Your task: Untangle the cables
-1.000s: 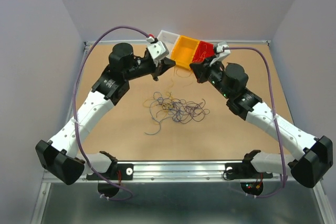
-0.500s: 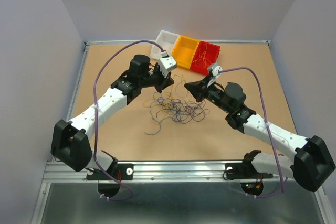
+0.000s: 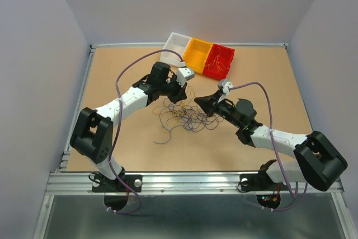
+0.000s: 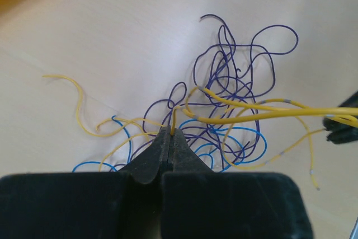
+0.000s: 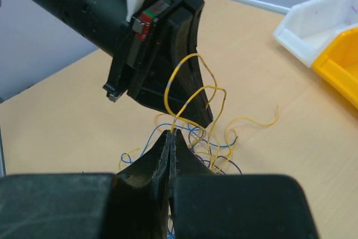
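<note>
The cables (image 3: 190, 117) lie as a loose tangle of thin blue, purple and yellow wires mid-table. My left gripper (image 3: 181, 93) hovers at the tangle's upper edge. In the left wrist view it (image 4: 170, 132) is shut on a yellow wire (image 4: 246, 117) that rises from between its tips and runs right. My right gripper (image 3: 197, 101) sits just to the right, tip to tip with the left one. In the right wrist view it (image 5: 172, 132) is shut on a looping yellow wire (image 5: 174, 79), with the left gripper's black body (image 5: 162, 54) close behind.
Three bins stand in a row at the back: white (image 3: 176, 42), yellow (image 3: 198, 48) and red (image 3: 220, 60), the red one holding a few wires. A single blue strand (image 3: 163, 138) trails toward the front left. Thick lilac cables arc above both arms.
Both arms have swung from beside the bins down and forward to the tangle, and their tips have come close together. Both grippers stayed shut.
</note>
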